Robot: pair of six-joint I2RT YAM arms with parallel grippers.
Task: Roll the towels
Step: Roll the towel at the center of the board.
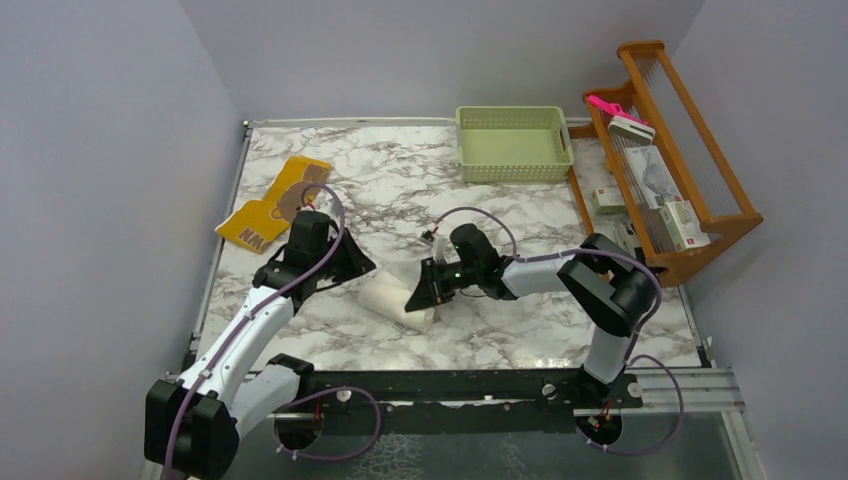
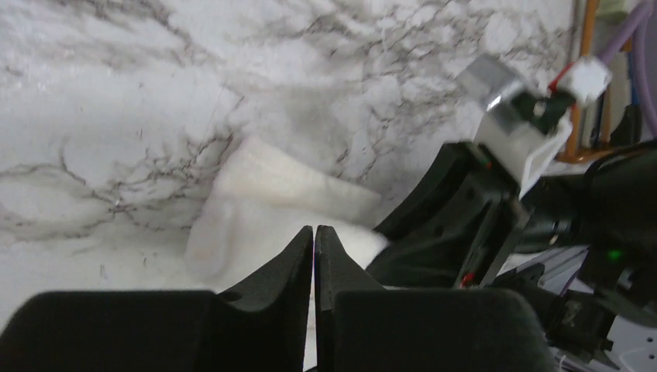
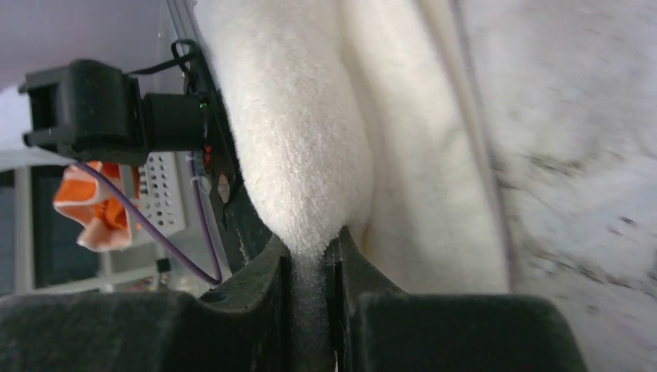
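Pale lavender walls (image 1: 420,50) enclose a white, grey-veined marble tabletop (image 1: 400,180); wooden rack (image 1: 716,240) along the right edge, green basket (image 1: 516,172) at back.

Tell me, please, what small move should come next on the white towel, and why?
Probably the right tool should fold its pinched edge over the white towel to finish the roll: it grips the cloth, which already looks rolled into a tube, and the left tool is shut beside it, apparently holding nothing.

My left hand (image 1: 364,270) and right hand (image 1: 416,297) crowd the cream towel (image 1: 387,298), but I see free table (image 1: 400,190) beyond, bounded by the green basket (image 1: 514,143) and wooden rack (image 1: 690,180).
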